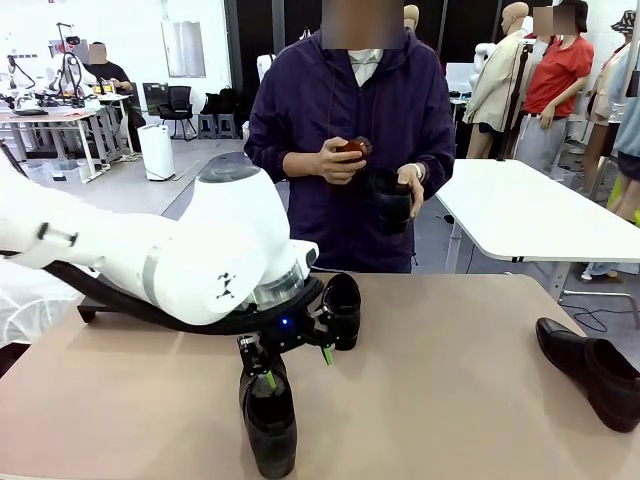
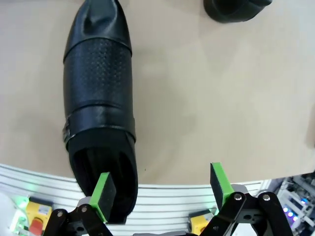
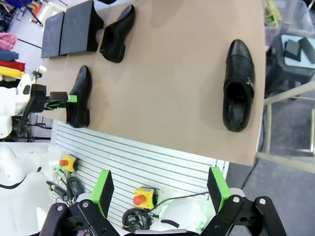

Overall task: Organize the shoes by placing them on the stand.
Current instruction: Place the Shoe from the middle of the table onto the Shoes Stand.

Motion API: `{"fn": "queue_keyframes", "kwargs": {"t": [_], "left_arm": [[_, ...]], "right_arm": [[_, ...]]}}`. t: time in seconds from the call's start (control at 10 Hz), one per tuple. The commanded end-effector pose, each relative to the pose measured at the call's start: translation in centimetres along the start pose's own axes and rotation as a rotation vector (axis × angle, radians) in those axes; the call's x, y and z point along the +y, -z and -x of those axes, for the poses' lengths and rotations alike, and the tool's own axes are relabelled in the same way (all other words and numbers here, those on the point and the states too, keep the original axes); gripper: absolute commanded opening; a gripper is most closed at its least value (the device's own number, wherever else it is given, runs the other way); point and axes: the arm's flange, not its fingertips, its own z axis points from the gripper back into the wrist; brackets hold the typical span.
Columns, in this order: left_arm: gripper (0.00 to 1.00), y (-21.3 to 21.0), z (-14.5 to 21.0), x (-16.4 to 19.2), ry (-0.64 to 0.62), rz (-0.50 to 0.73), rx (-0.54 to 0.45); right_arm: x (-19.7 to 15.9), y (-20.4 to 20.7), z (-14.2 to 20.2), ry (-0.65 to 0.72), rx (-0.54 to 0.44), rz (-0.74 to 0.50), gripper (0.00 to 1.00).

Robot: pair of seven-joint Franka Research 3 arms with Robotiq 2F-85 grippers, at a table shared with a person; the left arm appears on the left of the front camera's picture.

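Tan table, a person standing at its 12 o'clock edge. My left gripper hangs wide and empty over the near shoe, whose long axis runs 6-to-12 in the wrist view, toe at 12. My right gripper is also spread and empty, with the stand at 11 o'clock.
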Motion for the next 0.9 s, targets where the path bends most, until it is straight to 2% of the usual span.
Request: {"fn": "queue_keyframes", "kwargs": {"t": [0.0,0.6,0.7,0.8], "left_arm": [[1.00,1.5,-0.6,-1.7,0.008,-0.050,-0.019],[1.00,5.7,-1.5,-2.0,0.040,-0.156,0.075],[0.54,6.0,-1.6,-2.1,0.042,-0.190,0.072],[0.00,6.1,-1.6,-2.1,0.048,-0.194,0.077]], "right_arm": [[0.0,-0.2,-0.1,-0.014,0.000,-0.004,1.00],[0.0,-0.2,-0.1,-0.014,0.000,-0.004,1.00],[0.0,-0.2,-0.1,-0.014,0.000,-0.004,1.00],[0.0,-0.2,-0.1,-0.014,0.000,-0.004,1.00]]}}
